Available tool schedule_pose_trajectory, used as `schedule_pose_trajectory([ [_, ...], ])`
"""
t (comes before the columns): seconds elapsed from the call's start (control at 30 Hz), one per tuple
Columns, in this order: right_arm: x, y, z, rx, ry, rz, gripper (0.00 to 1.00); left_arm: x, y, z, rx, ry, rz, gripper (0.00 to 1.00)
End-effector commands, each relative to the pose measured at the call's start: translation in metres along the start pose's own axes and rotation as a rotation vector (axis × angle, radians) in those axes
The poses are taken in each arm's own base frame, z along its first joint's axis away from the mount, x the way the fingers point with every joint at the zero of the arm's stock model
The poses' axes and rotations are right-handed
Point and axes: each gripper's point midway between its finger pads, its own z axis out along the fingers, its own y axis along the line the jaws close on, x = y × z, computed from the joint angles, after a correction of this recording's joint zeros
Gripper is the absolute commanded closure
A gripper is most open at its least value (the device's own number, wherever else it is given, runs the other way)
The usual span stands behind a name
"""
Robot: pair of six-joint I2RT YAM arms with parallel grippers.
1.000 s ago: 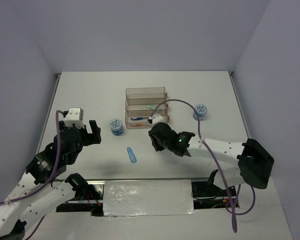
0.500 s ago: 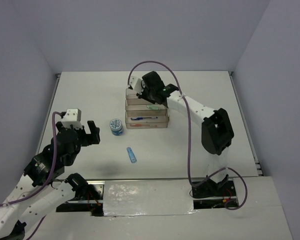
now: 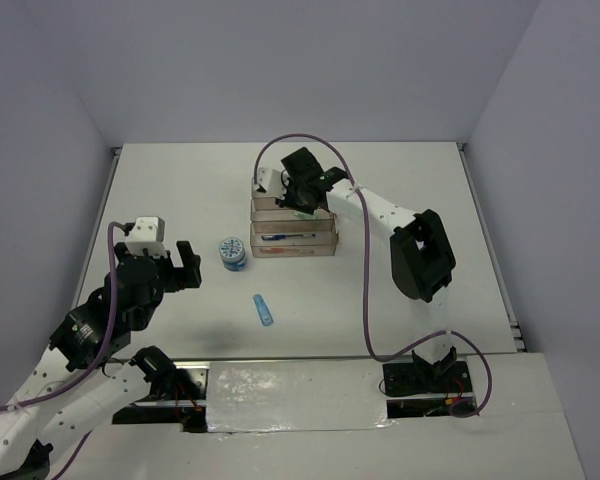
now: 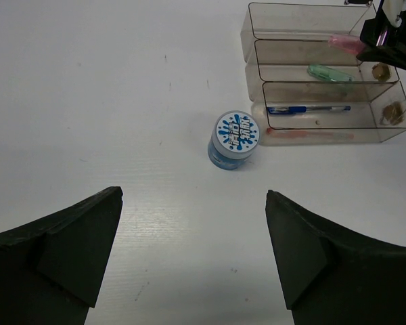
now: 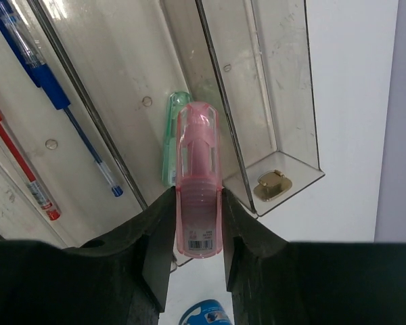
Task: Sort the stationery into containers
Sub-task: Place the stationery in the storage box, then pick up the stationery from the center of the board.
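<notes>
The clear stepped rack of three trays (image 3: 292, 222) stands mid-table and shows in the left wrist view (image 4: 258, 81). My right gripper (image 3: 299, 196) is shut on a pink stick (image 5: 199, 177) and holds it over the wall between the far and middle trays (image 5: 220, 115). A green stick (image 5: 174, 135) lies in the middle tray. A blue pen (image 4: 308, 108) and a red pen (image 4: 308, 135) lie in the nearest tray. My left gripper (image 4: 193, 196) is open and empty, left of a blue-white jar (image 3: 232, 252). A blue stick (image 3: 264, 310) lies on the table.
The right arm's elbow (image 3: 420, 255) hangs over the table right of the rack. Part of a second blue-white jar (image 5: 206, 316) shows at the bottom of the right wrist view. Small brass fittings (image 4: 392, 112) sit at the trays' right ends. White walls enclose the table.
My right gripper has swung from in front of the rack up over its far trays, carrying the pink stick. The left arm has hardly moved.
</notes>
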Motion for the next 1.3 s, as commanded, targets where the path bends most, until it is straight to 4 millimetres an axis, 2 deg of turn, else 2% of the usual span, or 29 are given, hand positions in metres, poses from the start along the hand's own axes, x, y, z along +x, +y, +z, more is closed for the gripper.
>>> schedule_pose_trajectory([
  [0.0,-0.007,-0.009,0.001,0.018,-0.032,-0.003,0.62,-0.004,-0.004,0.003,0.015,-0.02,-0.001,0.01],
  [0.07,-0.007,-0.009,0.003,0.023,-0.039,0.001,0.58,-0.005,-0.004,0.003,0.015,-0.02,0.002,0.01],
  [0.1,-0.007,-0.008,0.002,0.02,-0.041,0.001,0.32,-0.004,-0.004,0.003,0.014,-0.018,0.002,0.01],
  [0.13,-0.008,-0.008,0.002,0.019,-0.046,0.002,0.02,-0.003,-0.004,0.004,0.012,-0.014,0.005,0.01],
  [0.23,-0.013,-0.01,-0.003,0.022,-0.063,0.009,0.0,-0.003,-0.004,0.004,0.009,-0.013,0.005,0.01],
  [0.33,-0.026,-0.017,-0.017,0.033,-0.115,0.027,0.0,-0.003,-0.004,0.004,0.008,-0.014,0.004,0.01],
  [0.37,-0.03,-0.018,-0.022,0.037,-0.134,0.045,0.0,-0.003,-0.003,0.004,0.006,-0.014,0.005,0.01],
  [0.4,-0.038,-0.024,-0.037,0.054,-0.17,0.051,0.0,-0.004,-0.003,0.004,0.007,-0.017,0.002,0.01],
  [0.47,-0.045,-0.025,-0.049,0.067,-0.218,0.07,0.0,-0.003,-0.004,0.005,0.006,-0.014,0.005,0.01],
  [0.5,-0.057,-0.033,-0.067,0.101,-0.267,0.083,0.0,-0.003,-0.004,0.004,0.007,-0.012,0.005,0.01],
  [0.57,-0.064,-0.034,-0.082,0.114,-0.319,0.182,0.0,-0.003,-0.003,0.005,0.003,-0.012,0.005,0.01],
  [0.6,-0.082,-0.054,-0.114,0.22,-0.41,0.235,0.0,-0.003,-0.003,0.005,-0.001,-0.012,0.004,0.01],
  [0.63,-0.088,-0.056,-0.131,0.26,-0.46,0.337,0.0,-0.004,-0.002,0.004,-0.003,-0.016,0.001,0.01],
  [0.67,-0.08,-0.048,-0.131,0.295,-0.461,0.389,0.0,-0.003,-0.001,0.004,-0.006,-0.017,0.001,0.01],
  [0.7,-0.095,-0.056,-0.173,0.429,-0.537,0.451,0.0,-0.004,-0.001,0.004,-0.008,-0.02,-0.001,0.01],
  [0.73,-0.098,-0.048,-0.186,0.462,-0.556,0.499,0.0,-0.005,0.0,0.003,-0.011,-0.024,-0.006,0.01],
  [0.77,-0.095,-0.032,-0.186,0.464,-0.555,0.581,0.0,-0.005,0.001,0.003,-0.013,-0.024,-0.005,0.01],
  [0.8,-0.1,-0.007,-0.197,0.442,-0.538,0.603,0.0,-0.005,0.002,0.003,-0.02,-0.023,-0.005,0.01],
  [0.83,-0.102,0.012,-0.193,0.371,-0.531,0.686,0.0,-0.005,0.004,0.003,-0.031,-0.025,-0.008,0.01],
  [0.9,-0.104,0.054,-0.175,0.169,-0.481,0.724,0.0,-0.006,0.007,0.002,-0.046,-0.027,-0.01,0.01],
  [0.93,-0.116,0.081,-0.169,0.006,-0.504,0.769,0.0,-0.006,0.011,0.002,-0.072,-0.029,-0.016,0.01],
  [0.97,-0.11,0.105,-0.152,-0.067,-0.463,0.784,0.0,-0.006,0.013,0.002,-0.085,-0.03,-0.021,0.01],
  [1.0,-0.111,0.12,-0.145,-0.111,-0.455,0.799,0.0,-0.007,0.017,0.001,-0.104,-0.034,-0.027,0.01],
  [1.03,-0.103,0.127,-0.134,-0.088,-0.412,0.854,0.0,-0.007,0.019,0.0,-0.12,-0.036,-0.043,0.01],
  [1.07,-0.098,0.154,-0.119,-0.097,-0.35,0.84,0.0,-0.007,0.027,-0.001,-0.163,-0.04,-0.042,0.01],
  [1.13,-0.082,0.182,-0.1,-0.037,-0.241,0.871,0.02,-0.009,0.041,-0.005,-0.24,-0.05,-0.067,0.01],
  [1.23,-0.074,0.214,-0.087,-0.032,-0.171,0.878,0.03,-0.01,0.051,-0.007,-0.299,-0.056,-0.098,0.01],
  [1.27,-0.069,0.229,-0.077,-0.049,-0.135,0.864,0.03,-0.011,0.053,-0.008,-0.31,-0.06,-0.101,0.01],
])
